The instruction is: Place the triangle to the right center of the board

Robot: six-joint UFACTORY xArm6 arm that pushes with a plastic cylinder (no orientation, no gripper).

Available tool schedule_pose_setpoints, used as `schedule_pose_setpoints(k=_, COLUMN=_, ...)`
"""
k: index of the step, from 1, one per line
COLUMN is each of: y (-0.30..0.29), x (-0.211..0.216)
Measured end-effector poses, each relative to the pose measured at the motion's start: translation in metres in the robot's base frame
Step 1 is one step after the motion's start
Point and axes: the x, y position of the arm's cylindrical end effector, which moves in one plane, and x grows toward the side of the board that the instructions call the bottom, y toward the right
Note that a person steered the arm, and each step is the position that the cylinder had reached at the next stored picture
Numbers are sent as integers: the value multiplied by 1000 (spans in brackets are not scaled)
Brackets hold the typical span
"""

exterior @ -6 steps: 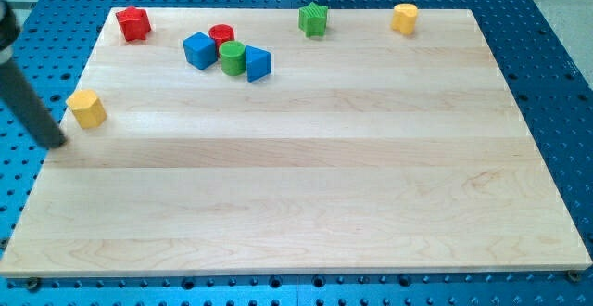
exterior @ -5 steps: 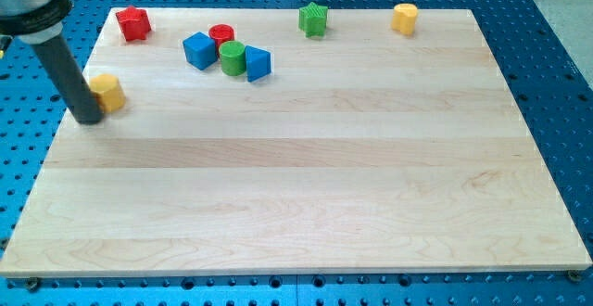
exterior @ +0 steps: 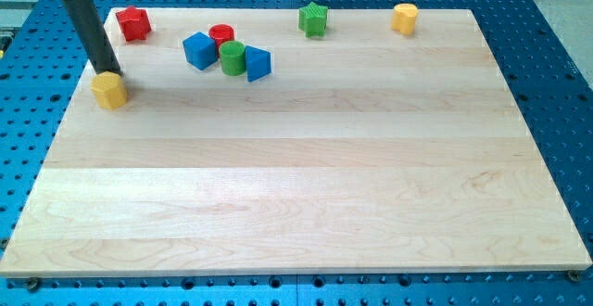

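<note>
Wooden tabletop (exterior: 306,195): blue triangle (exterior: 258,64), judged light, rigid, free-sliding, needs a push on its nine-o'clock face; no hand fitted, my tip (exterior: 109,72) touches yellow block (exterior: 109,91).

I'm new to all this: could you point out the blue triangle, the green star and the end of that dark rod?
blue triangle (exterior: 258,64), camera view, on its front face.
green star (exterior: 314,19), camera view, on its middle.
my tip (exterior: 108,71), camera view, at the rod's very end, just above the yellow block (exterior: 109,91).
</note>
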Motion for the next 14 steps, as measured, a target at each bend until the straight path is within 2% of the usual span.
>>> schedule_pose_setpoints(k=3, y=0, x=-29)
schedule_pose_setpoints(k=4, y=5, x=-20)
schedule_pose_setpoints(k=5, y=74, x=-10)
schedule_pose_setpoints(k=6, y=117, x=1)
schedule_pose_setpoints(k=7, y=173, x=-5)
schedule_pose_setpoints(k=9, y=203, x=-14)
schedule_pose_setpoints(k=10, y=251, x=-18)
schedule_pose_setpoints(k=11, y=324, x=-11)
schedule_pose_setpoints(k=12, y=281, x=-19)
schedule_pose_setpoints(k=13, y=374, x=-14)
schedule_pose_setpoints(k=14, y=412, x=21)
